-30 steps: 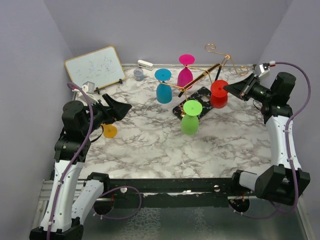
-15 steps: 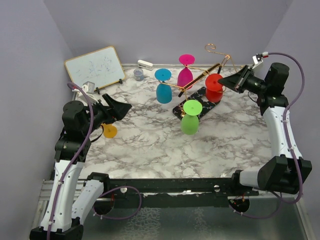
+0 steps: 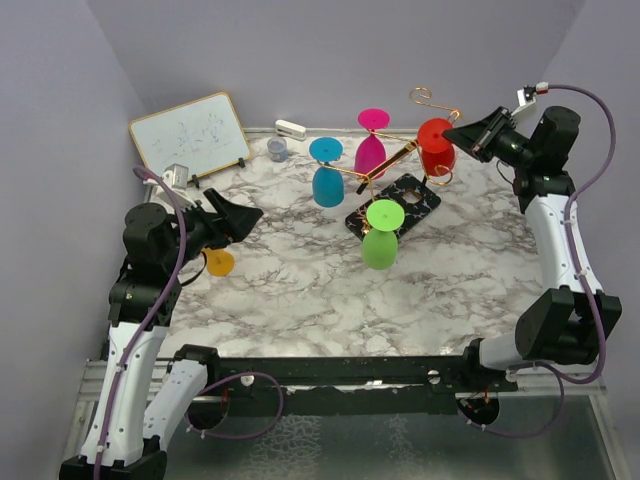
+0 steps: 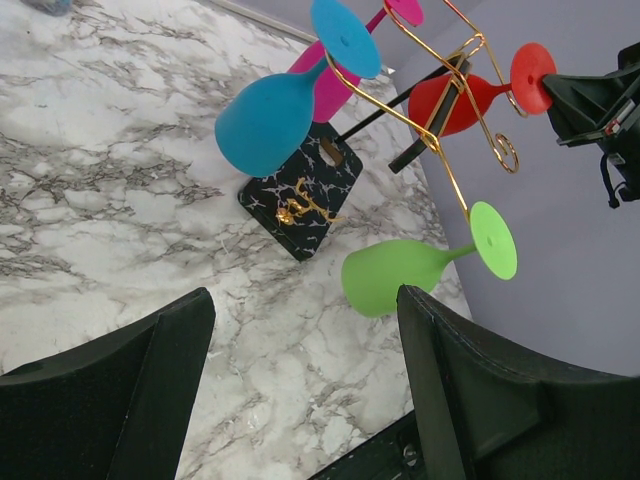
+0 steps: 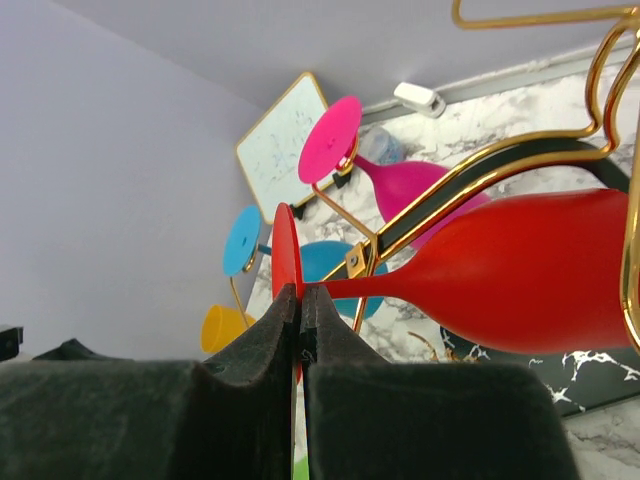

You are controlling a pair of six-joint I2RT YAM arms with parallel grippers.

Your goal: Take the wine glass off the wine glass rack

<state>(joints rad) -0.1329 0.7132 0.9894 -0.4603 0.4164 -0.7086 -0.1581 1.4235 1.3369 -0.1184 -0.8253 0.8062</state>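
Grip the foot of the red wine glass [image 5: 520, 270] edge-on, as now: right end effector [image 5: 301, 296] closed flat on the thin disc, bowl lying out toward 3 o'clock in the wrist view. Carries the glass high at 1 o'clock over the tabletop [image 3: 300, 290], hanging upside down, up among the top arms of the wine glass rack [image 4: 325, 175].

Looks not yet free. Note the gold wire crossing the stem just beside the foot and curving past the far end of the bowl. Draw along the line of that wire arm toward whichever end lies open, never across it. Keep the stem centred between the wires, go slowly, and hold the pinch firm against a likely swing of the heavy bowl on so slim a hold. Watch the black base for tipping or dragging on a snag.

Leave the left end effector [image 3: 235, 215] hanging at 9 o'clock of the tabletop, fingers spread wide, holding nothing, well apart from the rack.

Mind the neighbours on the same rack:
- pink glass [image 3: 371, 145] at 9 o'clock of the red one and near it
- blue glass [image 3: 327, 178] farther out at 8 o'clock
- green glass [image 3: 381, 240] at 6 o'clock of the base

Elsewhere, away from any likely pull path:
- orange cup [image 3: 218, 262] just under the left end effector
- whiteboard [image 3: 190, 135] at 10 o'clock
- small grey cup [image 3: 277, 149] by the back edge
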